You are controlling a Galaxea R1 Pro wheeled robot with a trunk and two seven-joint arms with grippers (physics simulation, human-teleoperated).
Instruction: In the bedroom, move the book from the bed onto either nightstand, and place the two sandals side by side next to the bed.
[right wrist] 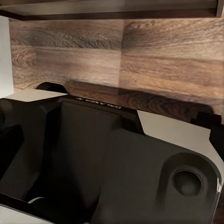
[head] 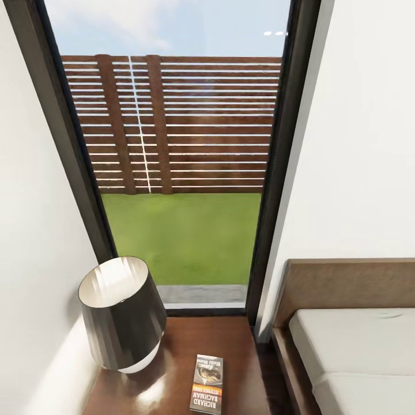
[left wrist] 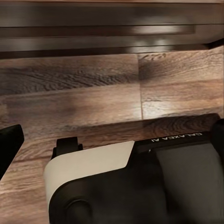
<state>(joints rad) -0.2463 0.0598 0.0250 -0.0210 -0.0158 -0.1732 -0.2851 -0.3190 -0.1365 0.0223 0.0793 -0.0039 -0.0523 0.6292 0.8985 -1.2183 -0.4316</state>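
The book (head: 207, 384) lies flat on the glossy top of the dark reddish-brown nightstand (head: 233, 346), near its front, just right of a lamp. The bed (head: 357, 346), with its light-grey mattress and brown headboard, stands to the right of the nightstand. The two sandals are out of view. In the left wrist view my left gripper (left wrist: 112, 140) hangs over the wood floor and the robot's own base, its dark fingers (left wrist: 9, 144) far apart at the picture's edges with nothing between them. The right wrist view looks down on the robot's dark base (right wrist: 93, 158) and plank floor.
A dark lamp (head: 118, 314) with a wide shade takes up the nightstand's left half. Behind it a tall black-framed window (head: 178, 173) shows lawn and a slatted fence. White walls close in on both sides. A narrow gap separates nightstand and bed frame.
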